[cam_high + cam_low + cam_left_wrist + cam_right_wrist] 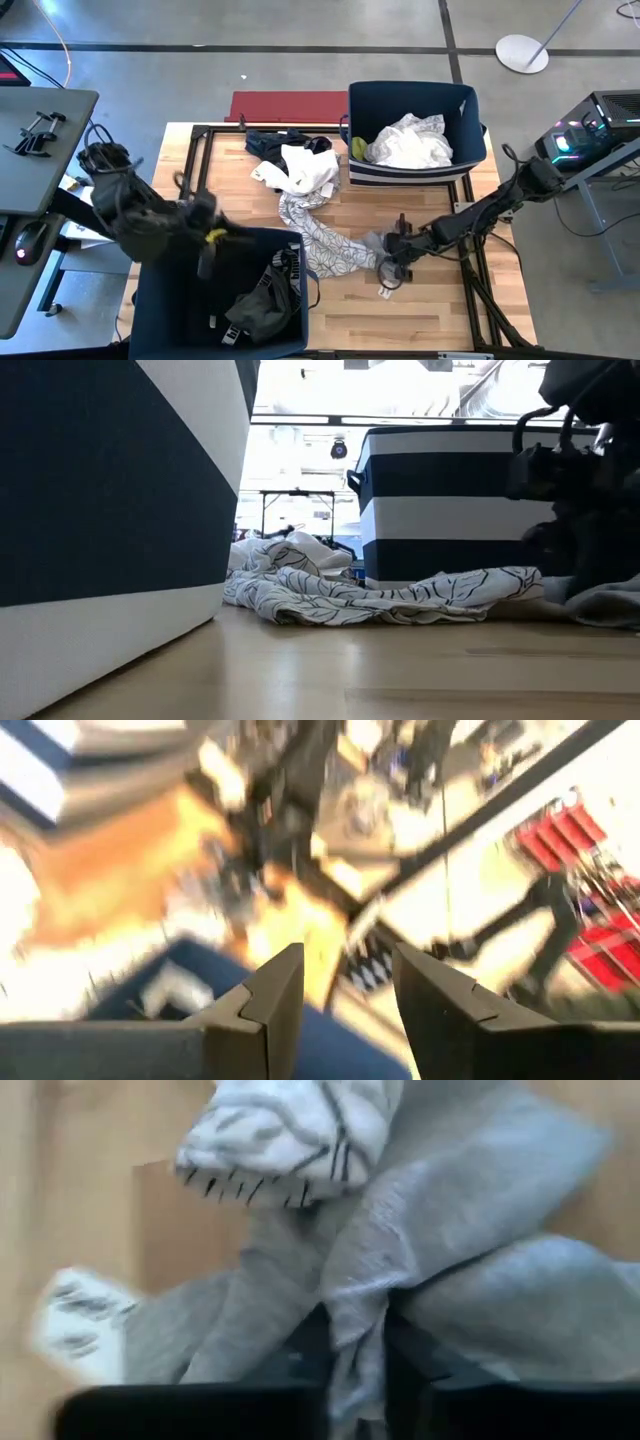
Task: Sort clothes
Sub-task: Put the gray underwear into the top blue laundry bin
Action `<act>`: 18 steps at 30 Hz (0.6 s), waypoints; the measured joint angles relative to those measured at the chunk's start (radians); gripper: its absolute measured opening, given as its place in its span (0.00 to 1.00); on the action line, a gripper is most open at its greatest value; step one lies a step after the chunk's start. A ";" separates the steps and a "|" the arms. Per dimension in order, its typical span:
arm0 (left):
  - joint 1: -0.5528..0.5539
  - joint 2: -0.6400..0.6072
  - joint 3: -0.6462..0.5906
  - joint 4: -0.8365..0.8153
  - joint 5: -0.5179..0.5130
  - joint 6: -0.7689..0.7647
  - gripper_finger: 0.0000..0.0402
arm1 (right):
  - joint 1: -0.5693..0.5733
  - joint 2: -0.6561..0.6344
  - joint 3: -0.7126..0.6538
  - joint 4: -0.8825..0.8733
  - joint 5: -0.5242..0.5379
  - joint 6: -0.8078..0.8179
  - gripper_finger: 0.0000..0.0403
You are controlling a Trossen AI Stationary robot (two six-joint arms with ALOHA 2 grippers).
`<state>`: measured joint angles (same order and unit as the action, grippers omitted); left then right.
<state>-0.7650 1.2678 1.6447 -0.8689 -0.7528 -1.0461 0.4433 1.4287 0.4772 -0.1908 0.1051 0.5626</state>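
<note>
Grey cloth (470, 1230) is pinched between your right gripper's (392, 262) fingers: the right wrist view shows a fold of it drawn down into the narrow gap between them, so the jaws are closed on it. That gripper sits low at the table (440, 310), and the grey cloth bunches just ahead of it and to its left side, touching the end of the patterned garment (325, 240). From there the patterned garment trails away from the right gripper toward the pile (295, 165) of white and black clothes at the table's middle. To the right of the pile, on the far side of the right gripper, the far bin (415, 130) holds a white garment (410, 142) with a bit of yellow (357, 148) at its edge. Your left gripper (205, 238) hangs over the rim of the near bin (160, 300); its fingers (275, 995) stand apart with nothing between them. Below and to the right of it, inside that bin, lie dark garments (262, 300). A red board (285, 105) lies past the pile, against the table's far edge.
</note>
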 joint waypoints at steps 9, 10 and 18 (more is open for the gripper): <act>0.000 -0.002 0.066 -0.006 -0.161 0.227 0.34 | -0.007 -0.117 0.405 -0.544 -0.114 0.048 0.03; 0.000 -0.003 0.066 -0.005 -0.166 0.242 0.34 | -0.011 -0.124 0.475 -0.626 -0.105 0.012 0.02; 0.000 -0.001 0.066 0.000 -0.229 0.233 0.34 | -0.096 -0.133 1.185 -1.070 0.300 -0.240 0.02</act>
<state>-0.7650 1.2665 1.7111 -0.8688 -0.9820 -0.8133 0.3473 1.2961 1.6621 -1.2610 0.4048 0.3227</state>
